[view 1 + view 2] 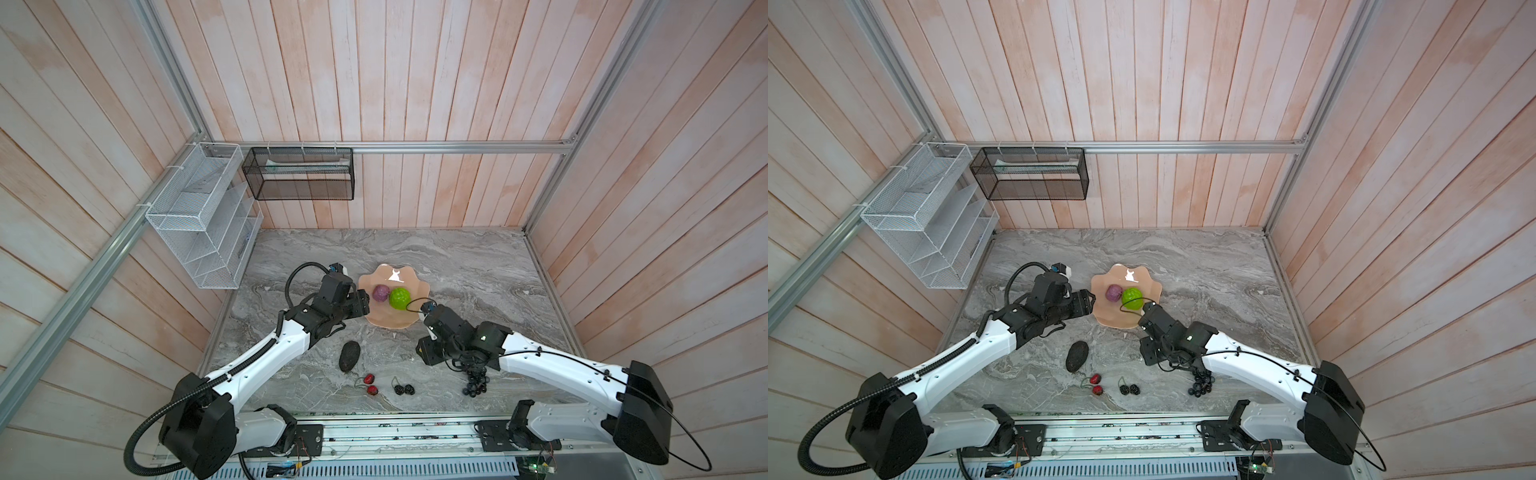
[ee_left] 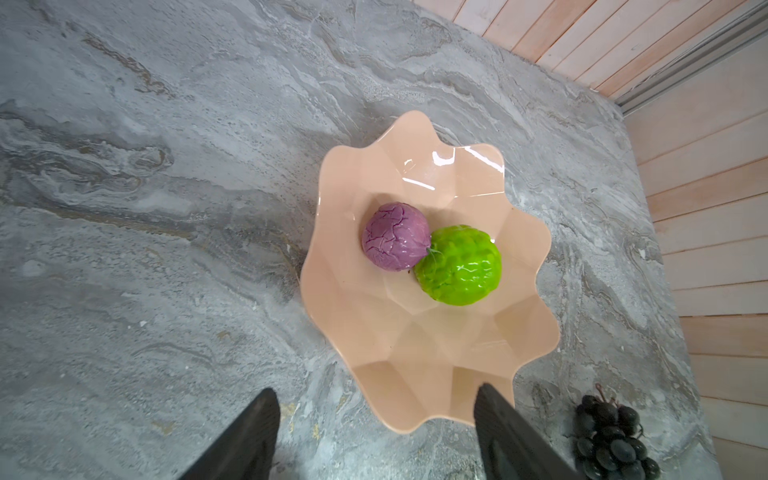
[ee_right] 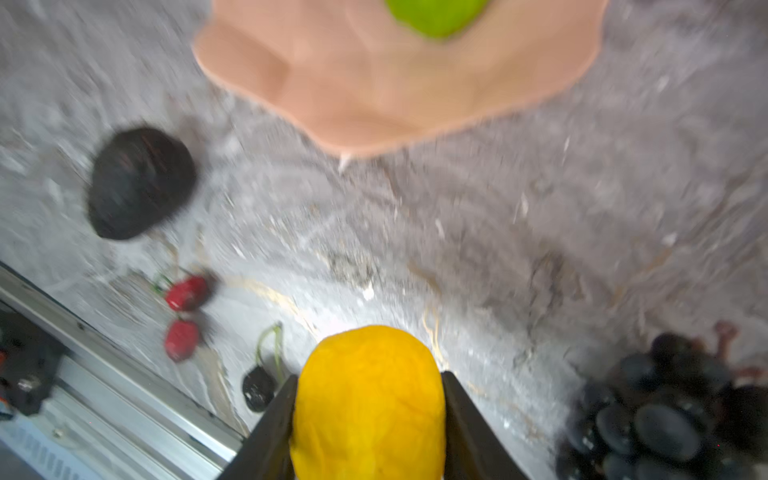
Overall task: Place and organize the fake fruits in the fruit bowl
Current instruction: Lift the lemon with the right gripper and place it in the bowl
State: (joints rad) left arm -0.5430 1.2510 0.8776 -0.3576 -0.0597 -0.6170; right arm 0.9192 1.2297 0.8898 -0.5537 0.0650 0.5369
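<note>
A: Right end effector [image 3: 370, 376]?
B: Squeezing the yellow fruit [image 3: 368, 399], just lower right of the fruit bowl [image 1: 386, 318] at mid frame.
A: Left end effector [image 2: 376, 390]?
B: Wide open, holding nothing, left of the fruit bowl.

Tabletop [image 1: 457, 266]: grey marble-look surface, veined, mostly matt.
Fruit bowl [image 2: 415, 357]: peach-pink, smooth, faceted, glossy; sharp white highlights.
Purple fruit [image 2: 395, 237]: plastic look, veined skin, soft sheen.
Green fruit [image 2: 459, 266]: bumpy, high gloss.
Yellow fruit [image 3: 368, 399]: matt, faintly wrinkled.
Avocado [image 1: 349, 356]: dark, rough, dull.
Grape bunch [image 2: 611, 440]: smooth dark beads, slight shine.
Walls [image 1: 415, 83]: wood planks, pale pink wash, matt.
White basket [image 1: 195, 216], black basket [image 1: 299, 174]: wire mesh.
Frame rail [image 1: 415, 147]: bare silver metal.
Arm shells [image 1: 266, 357]: smooth white plastic.
</note>
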